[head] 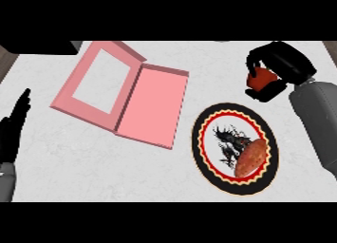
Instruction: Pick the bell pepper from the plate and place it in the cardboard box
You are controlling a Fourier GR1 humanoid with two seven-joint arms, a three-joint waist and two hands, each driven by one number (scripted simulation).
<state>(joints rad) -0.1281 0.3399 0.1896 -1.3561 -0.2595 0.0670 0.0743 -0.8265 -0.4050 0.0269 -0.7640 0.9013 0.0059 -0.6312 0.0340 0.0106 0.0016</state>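
Progress stood at about the midpoint. Right hand (283, 61) was curled round the red bell pepper (260, 81), which sat clear of the plate (197, 142), beyond its upper right rim. A reddish speckled item (250, 159) lay on the plate; its identity could not be determined. Pick step was judged complete. Remaining: carry the pepper left across the table (79, 156) to the open pink cardboard box (153, 107), then release. Left hand (6, 137) rested at the left edge, fingers straight.
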